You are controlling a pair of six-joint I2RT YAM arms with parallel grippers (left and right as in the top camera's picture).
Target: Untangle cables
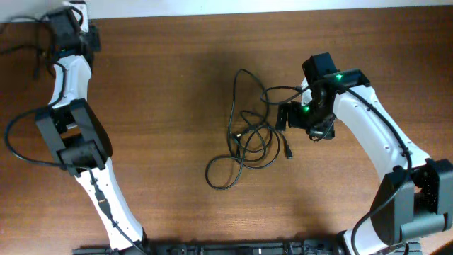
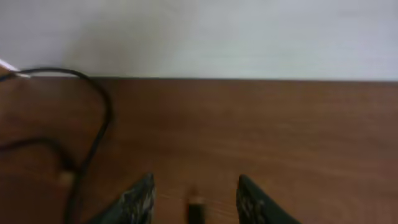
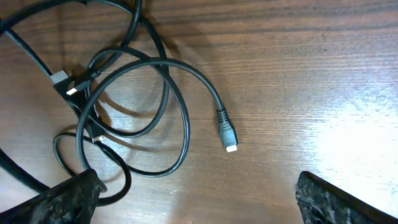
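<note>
The cables (image 1: 248, 138) lie as loose tangled black loops in the middle of the table. In the right wrist view they (image 3: 124, 106) fill the left half, with one free plug end (image 3: 227, 134) lying on the wood. My right gripper (image 1: 297, 120) hovers at the right side of the tangle. Its jaws (image 3: 196, 199) are open wide and hold nothing; the left finger is over a cable loop. My left gripper (image 2: 194, 202) is open and empty at the far left back corner (image 1: 71, 32), right beside another black cable.
A loose black cable curves over the wood by the left gripper, near the table's back edge and the white wall (image 2: 199, 37). A small dark object (image 2: 196, 208) lies between the left fingers. Both arm bases (image 1: 233, 248) stand at the front.
</note>
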